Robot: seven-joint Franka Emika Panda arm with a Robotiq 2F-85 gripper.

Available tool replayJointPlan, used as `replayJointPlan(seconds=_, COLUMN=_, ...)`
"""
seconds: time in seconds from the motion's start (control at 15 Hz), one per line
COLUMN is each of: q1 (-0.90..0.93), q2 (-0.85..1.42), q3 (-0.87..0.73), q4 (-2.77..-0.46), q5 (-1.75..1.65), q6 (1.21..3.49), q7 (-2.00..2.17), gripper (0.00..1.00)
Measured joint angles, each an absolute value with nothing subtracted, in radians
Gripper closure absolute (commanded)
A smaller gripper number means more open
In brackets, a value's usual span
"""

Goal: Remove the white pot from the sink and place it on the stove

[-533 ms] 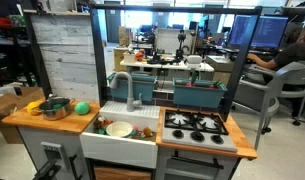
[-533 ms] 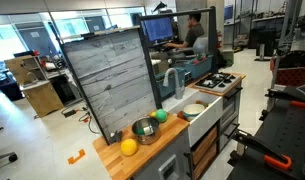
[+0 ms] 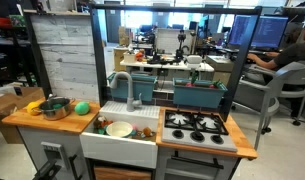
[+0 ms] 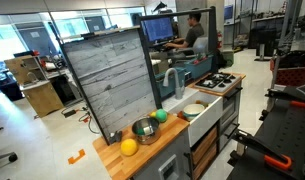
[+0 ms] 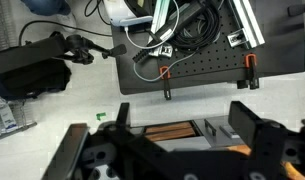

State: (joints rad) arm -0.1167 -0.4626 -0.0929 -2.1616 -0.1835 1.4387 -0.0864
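The white pot sits inside the sink, a white apron-front basin with a grey curved faucet. The pot and sink show in both exterior views. The stove with four black burner grates lies beside the sink and is bare; it also shows in an exterior view. My gripper shows only in the wrist view. Its two black fingers stand wide apart with nothing between them. It is far from the pot and looks at a floor with a black pegboard and cables.
A shiny metal pot with colourful contents, a green ball and a yellow item sit on the wooden counter on the sink's other side. A tall grey plank panel backs the counter. A person sits at desks behind.
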Motion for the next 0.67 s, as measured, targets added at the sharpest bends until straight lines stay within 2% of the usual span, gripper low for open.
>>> replayJointPlan(seconds=0.67, q1=-0.117, q2=-0.463, q3=-0.093, q4=-2.162, q5=-0.184, q6=1.439, q7=-0.086, gripper=0.0)
